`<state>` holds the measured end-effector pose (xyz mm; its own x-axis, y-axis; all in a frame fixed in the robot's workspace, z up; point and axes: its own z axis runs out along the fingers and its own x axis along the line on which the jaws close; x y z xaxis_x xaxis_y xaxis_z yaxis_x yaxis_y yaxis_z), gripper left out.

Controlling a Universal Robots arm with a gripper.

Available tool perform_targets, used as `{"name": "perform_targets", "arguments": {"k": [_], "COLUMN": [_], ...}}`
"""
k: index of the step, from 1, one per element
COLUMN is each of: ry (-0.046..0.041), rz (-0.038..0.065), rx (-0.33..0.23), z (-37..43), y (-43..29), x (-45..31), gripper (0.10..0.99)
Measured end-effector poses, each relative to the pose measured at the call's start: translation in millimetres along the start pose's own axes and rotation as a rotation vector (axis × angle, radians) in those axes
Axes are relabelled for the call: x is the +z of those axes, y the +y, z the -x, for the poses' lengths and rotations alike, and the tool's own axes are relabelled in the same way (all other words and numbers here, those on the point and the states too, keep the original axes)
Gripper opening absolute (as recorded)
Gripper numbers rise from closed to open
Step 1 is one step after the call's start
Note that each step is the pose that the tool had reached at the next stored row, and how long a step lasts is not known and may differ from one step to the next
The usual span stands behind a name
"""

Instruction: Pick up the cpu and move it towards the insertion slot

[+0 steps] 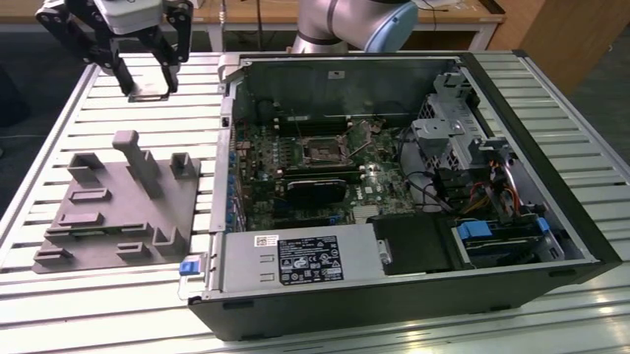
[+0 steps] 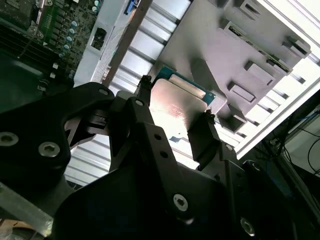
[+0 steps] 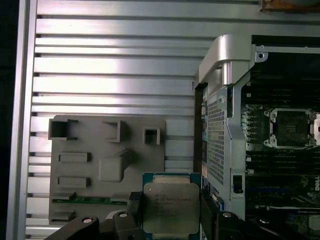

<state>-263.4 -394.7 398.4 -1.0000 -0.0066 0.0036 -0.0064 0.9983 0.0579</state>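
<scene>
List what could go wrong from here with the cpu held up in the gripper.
1. The cpu is pinched only at its edges between the fingers of the gripper, high above the slatted table; a slip would probably drop it onto the metal slats.
2. The insertion slot sits deep inside the computer case, whose raised wall stands between; a low path might clip it.
</scene>
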Motion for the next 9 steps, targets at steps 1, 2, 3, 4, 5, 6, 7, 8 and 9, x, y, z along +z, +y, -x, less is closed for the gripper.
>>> {"name": "perform_targets", "arguments": {"k": [1,2,3,4,5,6,7,8,9], "ry": [0.0001,0.0000,0.0000,0.0000,0.0001,0.0001,0.0001,0.0001,0.0000], "rz": [0.000,0.000,0.000,0.000,0.000,0.000,0.000,0.000,0.000], "rx": [0.000,0.000,0.000,0.000,0.000,0.000,0.000,0.000,0.000], "z": [2.4,5.0,7.7,10.5,13.5,16.5,19.8,23.0,25.7], "y": [0.1,0.1,0.3,0.4,0.5,0.7,0.9,1.1,1.4], "x": [-0.1,0.0,0.0,0.0,0.0,0.0,0.0,0.1,0.1], "gripper": [0.545,0.545,0.545,0.545,0.545,0.545,0.545,0.545,0.545]}}
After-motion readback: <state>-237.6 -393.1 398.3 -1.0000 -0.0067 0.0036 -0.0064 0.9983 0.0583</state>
